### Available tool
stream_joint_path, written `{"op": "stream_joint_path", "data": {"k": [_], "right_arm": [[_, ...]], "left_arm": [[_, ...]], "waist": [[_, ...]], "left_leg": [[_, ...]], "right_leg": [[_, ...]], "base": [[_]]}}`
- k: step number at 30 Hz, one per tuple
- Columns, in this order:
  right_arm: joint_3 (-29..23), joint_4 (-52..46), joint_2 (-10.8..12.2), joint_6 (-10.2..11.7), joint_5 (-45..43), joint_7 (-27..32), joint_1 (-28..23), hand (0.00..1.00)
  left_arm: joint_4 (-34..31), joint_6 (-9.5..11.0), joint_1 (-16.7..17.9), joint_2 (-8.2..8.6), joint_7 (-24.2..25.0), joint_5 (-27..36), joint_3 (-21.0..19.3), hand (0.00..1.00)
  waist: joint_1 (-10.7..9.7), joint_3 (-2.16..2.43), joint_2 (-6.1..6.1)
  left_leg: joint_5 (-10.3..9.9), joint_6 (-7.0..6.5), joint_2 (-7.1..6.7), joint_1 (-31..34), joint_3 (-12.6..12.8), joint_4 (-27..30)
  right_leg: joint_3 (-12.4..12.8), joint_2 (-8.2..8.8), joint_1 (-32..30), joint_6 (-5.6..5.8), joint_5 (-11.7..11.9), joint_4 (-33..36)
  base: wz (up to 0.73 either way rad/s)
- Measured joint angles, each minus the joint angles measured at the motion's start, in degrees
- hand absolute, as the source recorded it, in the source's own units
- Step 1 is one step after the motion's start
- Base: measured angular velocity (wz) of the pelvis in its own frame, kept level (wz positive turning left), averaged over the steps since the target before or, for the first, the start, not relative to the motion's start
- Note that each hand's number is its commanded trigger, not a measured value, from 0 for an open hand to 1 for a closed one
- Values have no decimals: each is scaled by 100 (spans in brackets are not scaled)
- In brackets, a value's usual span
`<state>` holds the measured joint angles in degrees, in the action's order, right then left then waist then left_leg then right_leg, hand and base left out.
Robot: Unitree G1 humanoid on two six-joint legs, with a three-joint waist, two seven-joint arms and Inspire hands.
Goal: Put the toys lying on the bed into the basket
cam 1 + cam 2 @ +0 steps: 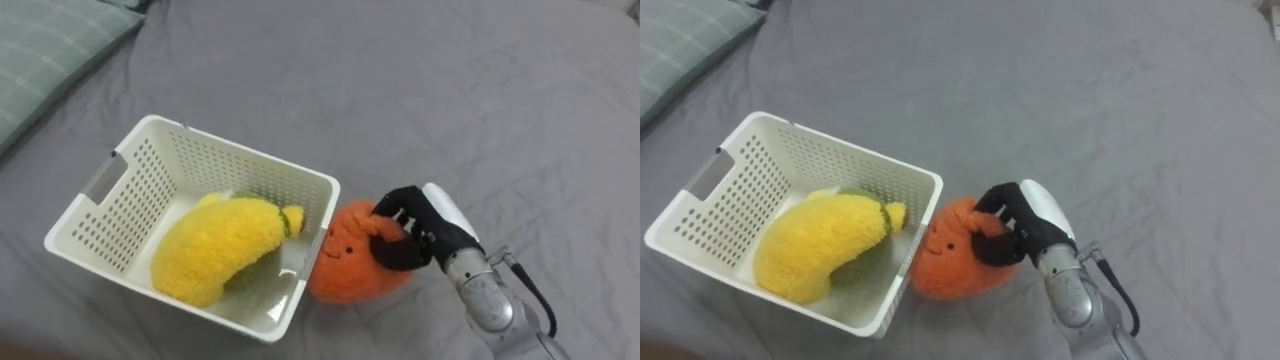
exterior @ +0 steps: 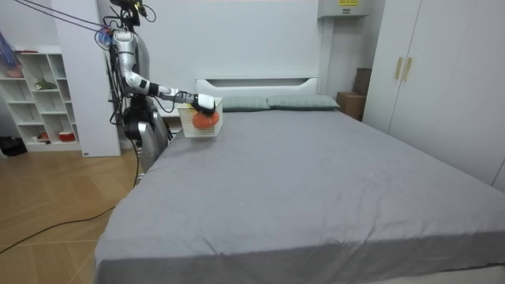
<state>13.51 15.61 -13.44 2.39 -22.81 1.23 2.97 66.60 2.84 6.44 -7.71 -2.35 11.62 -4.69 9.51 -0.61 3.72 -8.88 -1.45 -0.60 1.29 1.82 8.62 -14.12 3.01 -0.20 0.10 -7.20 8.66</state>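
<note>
Orange plush toy (image 1: 350,265) is lifted off the grey bed (image 1: 450,90), touching the outer wall of the white basket (image 1: 230,145), and the right hand (image 1: 415,235) has its fingers closed round it. I'd say it needs lifting clear over the rim, then releasing beside the yellow banana plush (image 1: 220,245) lying inside.

Eye views look steeply down from close above the basket (image 1: 190,225); the room view shares it, far across the bed (image 2: 316,181).
</note>
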Motion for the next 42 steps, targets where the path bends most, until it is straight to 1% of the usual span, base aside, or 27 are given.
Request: {"op": "stream_joint_path", "data": {"k": [4, 8, 13, 18, 21, 26, 32, 35, 38, 42], "right_arm": [[-157, -160, 1, -1, 2, 0, 0, 100], [-245, -655, -18, -52, 2, -17, -8, 100], [-540, -799, -33, -56, -4, -15, -7, 100], [-921, -1166, -38, -57, 0, 39, -7, 100], [-1062, -1380, -47, -70, -2, 76, -7, 100], [-1081, -1757, -52, -81, -25, 99, -5, 100], [-1084, -1962, -75, -99, -19, 122, -2, 100], [-1104, -2317, -93, -185, -15, 119, -2, 100], [-1106, -2649, -156, -179, -3, 128, 76, 100], [-1108, -2974, -155, -179, 6, 140, 140, 100]], "left_arm": [[1, -4, 11, 32, 0, -4, -44, 0], [-4, -25, 149, 26, 3, 1, -160, 0], [9, -27, 221, 20, 11, 2, -204, 0], [77, -28, 324, 22, 9, -1, -363, 0], [97, -38, 333, 20, 2, 0, -427, 0], [98, -39, 323, 14, 0, -3, -480, 0], [78, -43, 328, 10, 0, -3, -488, 0], [100, -42, 342, 13, 0, -3, -527, 0], [220, -28, 314, -5, 0, -8, -527, 0], [262, -32, 345, -5, 0, -53, -526, 0]], "waist": [[-47, 18, -29], [-168, 27, -18], [-192, 43, 16], [-196, 55, 48], [-249, 39, 82], [-279, 18, 124], [-287, 19, 139], [-294, 19, 136], [-298, 21, 138], [-275, 17, 131]], "left_leg": [[0, 0, 0, -59, 2, 1], [0, -1, -1, -106, 6, -2], [-2, -3, -5, -264, 52, -44], [-1, -5, 0, -345, 119, -88], [-2, -5, -3, -347, 119, -92], [-3, -5, -5, -338, 121, -98], [-7, -10, -5, -334, 114, -103], [-8, -11, -5, -319, 101, -101], [-8, -11, -5, -318, 87, -97], [-12, -14, -6, -355, 60, -93]], "right_leg": [[10, -1, 52, 1, -1, 1], [31, -1, 111, 5, -4, 1], [149, -9, 233, 18, -12, -2], [256, -19, 252, 20, -14, 6], [260, -18, 252, 24, -17, 5], [269, -20, 232, 29, -23, 1], [264, -19, 225, 30, -23, 1], [199, -16, 226, 30, -23, 1], [153, -13, 247, 30, -23, 2], [119, -9, 307, 31, -23, -2]], "base": [[0], [0], [-6], [-9], [-1], [0], [0], [3], [6], [5]]}}
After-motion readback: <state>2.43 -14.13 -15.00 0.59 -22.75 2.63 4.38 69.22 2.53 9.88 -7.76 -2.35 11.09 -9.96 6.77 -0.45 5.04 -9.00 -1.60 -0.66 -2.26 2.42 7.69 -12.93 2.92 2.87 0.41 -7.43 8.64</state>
